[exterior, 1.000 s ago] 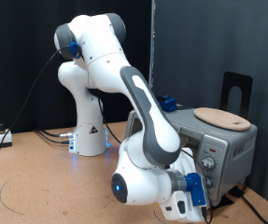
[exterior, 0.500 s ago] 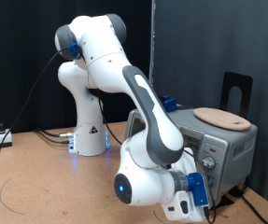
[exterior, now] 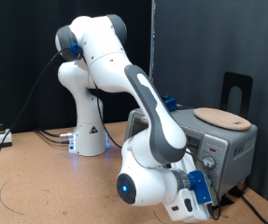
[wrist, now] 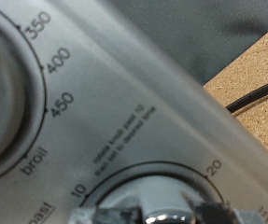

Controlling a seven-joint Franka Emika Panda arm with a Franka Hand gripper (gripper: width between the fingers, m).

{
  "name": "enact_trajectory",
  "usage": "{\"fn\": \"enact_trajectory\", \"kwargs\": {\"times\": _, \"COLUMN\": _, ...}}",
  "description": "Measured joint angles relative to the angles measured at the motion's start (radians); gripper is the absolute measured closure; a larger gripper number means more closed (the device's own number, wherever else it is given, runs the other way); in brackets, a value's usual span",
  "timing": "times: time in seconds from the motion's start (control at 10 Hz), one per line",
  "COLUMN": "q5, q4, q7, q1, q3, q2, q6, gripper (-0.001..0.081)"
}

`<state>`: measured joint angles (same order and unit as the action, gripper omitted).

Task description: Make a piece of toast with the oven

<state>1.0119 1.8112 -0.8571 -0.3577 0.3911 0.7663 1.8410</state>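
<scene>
Presently one gripper (exterior: 201,187) at one oven (exterior: 229,142), two knobs (wrist: 3,89) close.

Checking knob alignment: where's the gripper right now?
In the exterior view's lower right, the gripper sits at the oven front panel, by its knobs; the wrist view shows a timer knob close up.

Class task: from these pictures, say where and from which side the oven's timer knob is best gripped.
Grip the round timer knob by its raised middle ridge, coming straight at the oven front panel: the knob projects from that flat face. The tool is already close before it.

Oven (exterior: 219,142) door hidden behind arm (exterior: 157,140)
</scene>
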Motion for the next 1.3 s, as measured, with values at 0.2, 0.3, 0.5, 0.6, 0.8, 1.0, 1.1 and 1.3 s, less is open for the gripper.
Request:
{"fn": "enact_trajectory", "kwargs": {"times": 0.2, "q5": -0.001, "q4": -0.001, "q7": -0.056, "q1": 0.0, "q3": 0.0, "q2": 0.001, "q6": -0.003, "gripper": 0.0705}}
{"fn": "enact_trajectory", "kwargs": {"times": 0.3, "q5": -0.001, "q4": -0.001, "q7": -0.086, "q1": -0.001, "q3": 0.0, "q2": 0.001, "q6": -0.004, "gripper": 0.0705}}
{"fn": "enact_trajectory", "kwargs": {"times": 0.5, "q5": -0.001, "q4": -0.001, "q7": -0.097, "q1": -0.001, "q3": 0.0, "q2": 0.001, "q6": -0.004, "gripper": 0.0705}}
{"fn": "enact_trajectory", "kwargs": {"times": 0.6, "q5": -0.001, "q4": -0.001, "q7": -0.123, "q1": -0.001, "q3": 0.0, "q2": 0.001, "q6": -0.004, "gripper": 0.0705}}
{"fn": "enact_trajectory", "kwargs": {"times": 0.8, "q5": 0.005, "q4": 0.001, "q7": -0.175, "q1": -0.002, "q3": 0.0, "q2": 0.001, "q6": -0.005, "gripper": 0.0705}}
{"fn": "enact_trajectory", "kwargs": {"times": 1.0, "q5": 0.018, "q4": 0.006, "q7": -0.208, "q1": -0.005, "q3": 0.0, "q2": 0.001, "q6": -0.005, "gripper": 0.0705}}
{"fn": "enact_trajectory", "kwargs": {"times": 1.1, "q5": 0.029, "q4": 0.011, "q7": -0.229, "q1": -0.006, "q3": 0.0, "q2": 0.001, "q6": -0.004, "gripper": 0.0705}}
{"fn": "enact_trajectory", "kwargs": {"times": 1.3, "q5": 0.04, "q4": 0.015, "q7": -0.237, "q1": -0.008, "q3": -0.001, "q2": 0.001, "q6": -0.002, "gripper": 0.0705}}
